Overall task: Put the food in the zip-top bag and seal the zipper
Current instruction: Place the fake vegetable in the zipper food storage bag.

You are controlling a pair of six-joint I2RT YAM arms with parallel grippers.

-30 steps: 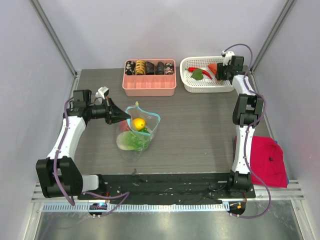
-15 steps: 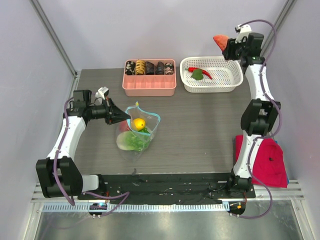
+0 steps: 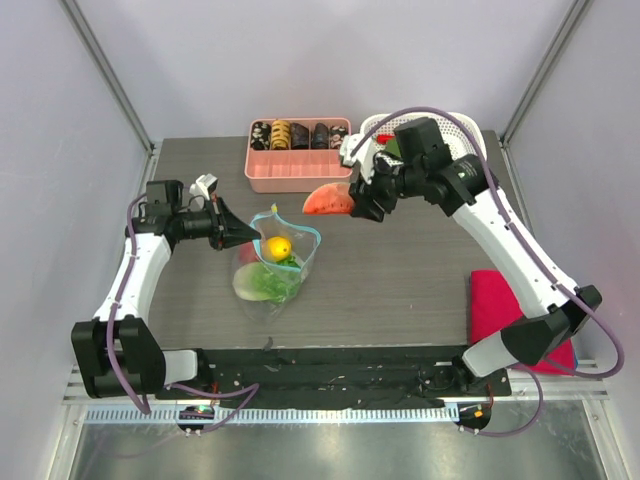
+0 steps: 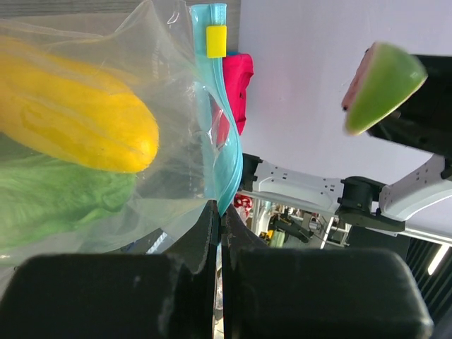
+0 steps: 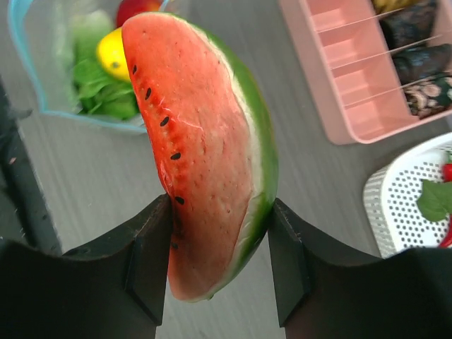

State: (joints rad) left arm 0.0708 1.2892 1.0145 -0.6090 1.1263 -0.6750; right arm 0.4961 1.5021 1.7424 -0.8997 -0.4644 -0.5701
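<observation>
The bag (image 3: 272, 275) lies on the bench (image 3: 400, 260) left of centre. Its mouth gapes toward the far side, and the light-blue zipper (image 3: 300, 232) is unsealed and curls round the opening. Through the clear plastic show a yellow piece (image 3: 278, 247) and lettuce (image 3: 268, 287). The right wrist view also catches a red tomato (image 5: 138, 8) inside.

My left tool (image 3: 245, 236) is clenched on the left side of the bag's mouth, its jaws pressed flat together over the plastic just beside the zipper. In the left wrist view the strip's yellow slider (image 4: 215, 41) sits at its far end.

A watermelon slice (image 3: 328, 201) hangs in the air above the bench, between the bag and the pink tray (image 3: 298, 182), not yet over the mouth. My right tool (image 3: 352, 202) grasps it crosswise, one finger against the seeded red flesh and the other against the green rind.

Dark rolls (image 3: 300, 135) fill the tray's far row. Just right of the tray stands the white basket (image 5: 395, 205), with a chili (image 5: 447, 171) and a green leaf (image 5: 432, 201) lying in it. A red cloth (image 3: 500, 305) lies at the bench's right edge, partly hidden by my right arm.
</observation>
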